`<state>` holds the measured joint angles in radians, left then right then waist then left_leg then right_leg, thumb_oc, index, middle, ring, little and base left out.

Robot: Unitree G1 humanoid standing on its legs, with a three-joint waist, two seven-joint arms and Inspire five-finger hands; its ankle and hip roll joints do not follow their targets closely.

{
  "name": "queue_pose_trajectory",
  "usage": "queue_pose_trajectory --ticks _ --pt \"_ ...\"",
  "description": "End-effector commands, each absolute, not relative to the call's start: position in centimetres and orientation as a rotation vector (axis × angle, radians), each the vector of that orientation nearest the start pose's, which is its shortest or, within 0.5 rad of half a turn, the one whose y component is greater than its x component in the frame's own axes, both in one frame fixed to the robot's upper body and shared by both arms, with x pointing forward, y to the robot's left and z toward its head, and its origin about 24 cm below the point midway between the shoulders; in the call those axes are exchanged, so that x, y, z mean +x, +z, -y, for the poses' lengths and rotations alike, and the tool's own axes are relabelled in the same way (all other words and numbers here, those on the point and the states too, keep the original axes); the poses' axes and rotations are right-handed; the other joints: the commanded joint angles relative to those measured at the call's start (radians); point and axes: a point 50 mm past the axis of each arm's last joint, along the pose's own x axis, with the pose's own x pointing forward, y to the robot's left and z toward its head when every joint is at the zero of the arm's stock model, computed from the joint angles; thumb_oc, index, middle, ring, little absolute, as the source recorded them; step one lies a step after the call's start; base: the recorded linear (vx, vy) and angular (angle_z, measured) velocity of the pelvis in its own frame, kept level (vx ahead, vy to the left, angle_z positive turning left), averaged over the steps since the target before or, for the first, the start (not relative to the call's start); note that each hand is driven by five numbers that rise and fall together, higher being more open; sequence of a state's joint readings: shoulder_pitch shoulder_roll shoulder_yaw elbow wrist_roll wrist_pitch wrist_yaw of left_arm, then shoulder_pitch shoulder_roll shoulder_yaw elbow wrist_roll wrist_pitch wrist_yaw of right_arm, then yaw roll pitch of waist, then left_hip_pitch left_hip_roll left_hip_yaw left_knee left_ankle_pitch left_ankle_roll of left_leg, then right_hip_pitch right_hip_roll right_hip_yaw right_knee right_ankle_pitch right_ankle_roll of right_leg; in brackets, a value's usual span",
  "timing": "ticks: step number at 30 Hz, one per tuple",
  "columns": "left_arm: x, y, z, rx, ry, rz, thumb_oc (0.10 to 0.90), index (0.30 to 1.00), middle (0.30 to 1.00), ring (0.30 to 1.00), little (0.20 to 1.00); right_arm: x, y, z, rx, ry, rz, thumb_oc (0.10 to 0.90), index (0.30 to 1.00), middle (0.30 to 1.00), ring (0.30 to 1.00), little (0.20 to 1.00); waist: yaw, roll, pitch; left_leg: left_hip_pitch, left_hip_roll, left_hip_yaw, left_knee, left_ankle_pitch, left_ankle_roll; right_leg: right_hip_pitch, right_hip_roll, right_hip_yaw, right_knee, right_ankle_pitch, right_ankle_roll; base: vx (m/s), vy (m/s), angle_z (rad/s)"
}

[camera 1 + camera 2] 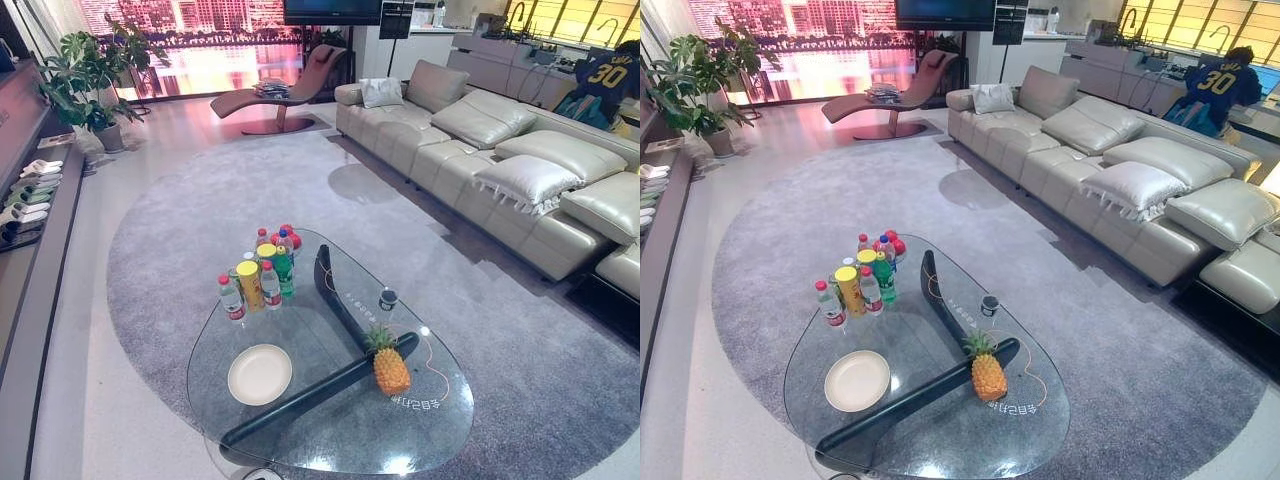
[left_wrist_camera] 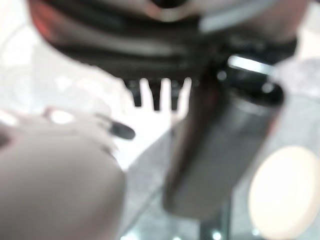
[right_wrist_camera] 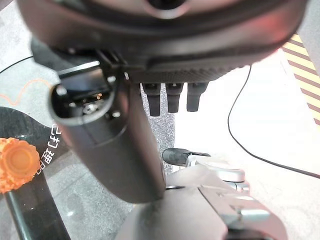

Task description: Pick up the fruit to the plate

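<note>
A pineapple (image 1: 390, 368) lies on its side on the right part of the oval glass table (image 1: 330, 445), its leaves pointing to the table's far side. A round cream plate (image 1: 260, 374) lies flat to its left, apart from it and with nothing on it. In the right wrist view my right hand (image 3: 165, 35) hangs with its fingers (image 3: 173, 100) straight and holding nothing; the pineapple (image 3: 17, 162) shows on the table beside it. In the left wrist view my left hand (image 2: 165, 45) also has straight fingers (image 2: 156, 97) and holds nothing, with the plate (image 2: 285, 195) beyond its thumb.
A cluster of several bottles and cans (image 1: 262, 272) stands at the table's far left, and a small dark cup (image 1: 388, 298) further right. The table sits on a grey rug (image 1: 200, 200). A long beige sofa (image 1: 500, 160) runs along the right; a person (image 1: 605, 85) is behind it.
</note>
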<state>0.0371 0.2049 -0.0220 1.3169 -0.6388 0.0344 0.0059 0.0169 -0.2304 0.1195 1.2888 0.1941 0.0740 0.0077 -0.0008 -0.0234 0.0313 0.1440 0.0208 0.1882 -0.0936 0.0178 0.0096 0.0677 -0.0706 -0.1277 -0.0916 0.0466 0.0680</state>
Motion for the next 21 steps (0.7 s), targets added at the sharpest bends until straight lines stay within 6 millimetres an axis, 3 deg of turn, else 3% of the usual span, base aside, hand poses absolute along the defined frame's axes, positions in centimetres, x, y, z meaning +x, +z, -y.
queue_pose_trajectory --ticks 1,8,14,18,21 --pt "7.6 -16.7 -23.0 -0.359 0.524 -1.212 0.8 0.9 0.9 0.9 0.9 7.5 -16.8 23.1 -0.15 -0.112 -1.371 0.8 0.9 0.9 0.9 0.9 0.014 -0.003 0.035 0.025 -0.012 -0.014 0.006 -0.056 -0.037 0.067 -0.017 -0.02 0.02 -0.005 0.035 0.03 -0.001 0.0" --pt "6.8 -16.9 -22.7 -0.349 0.535 -1.244 0.8 0.9 0.9 0.9 0.9 7.3 -16.7 23.4 -0.173 -0.203 -1.357 0.8 0.9 0.9 0.9 0.9 0.011 -0.004 0.051 0.02 -0.01 -0.009 0.006 -0.051 -0.037 0.054 -0.014 -0.011 0.029 -0.006 0.033 0.03 -0.002 0.0" --pt "6.6 -16.9 -23.0 -0.339 0.538 -1.246 0.8 0.9 0.9 0.9 0.9 8.3 -16.2 24.5 -0.112 -0.358 -1.262 0.8 0.9 0.9 0.9 0.9 0.011 -0.01 0.07 0.007 -0.011 -0.012 0.014 -0.053 -0.034 0.037 -0.006 0.003 0.039 -0.009 0.035 0.03 -0.007 -0.08" --pt "6.4 -16.9 -23.3 -0.332 0.537 -1.249 0.8 0.9 0.9 0.9 0.9 9.9 -15.3 25.7 -0.104 -0.466 -1.139 0.8 0.9 0.9 0.9 0.9 0.018 -0.017 0.088 -0.009 -0.018 -0.023 0.026 -0.056 -0.026 0.02 -0.001 0.012 0.053 -0.013 0.036 0.02 -0.006 -0.06" --pt "6.9 -16.6 -23.9 -0.318 0.541 -1.234 0.8 0.9 0.9 0.9 0.9 12.5 -14.1 26.6 -0.095 -0.529 -0.996 0.8 0.9 0.9 0.9 0.9 0.031 -0.026 0.114 -0.055 -0.022 -0.033 0.067 -0.063 -0.021 -0.02 0.0 0.015 0.085 -0.019 0.035 -0.06 -0.06 -0.01"
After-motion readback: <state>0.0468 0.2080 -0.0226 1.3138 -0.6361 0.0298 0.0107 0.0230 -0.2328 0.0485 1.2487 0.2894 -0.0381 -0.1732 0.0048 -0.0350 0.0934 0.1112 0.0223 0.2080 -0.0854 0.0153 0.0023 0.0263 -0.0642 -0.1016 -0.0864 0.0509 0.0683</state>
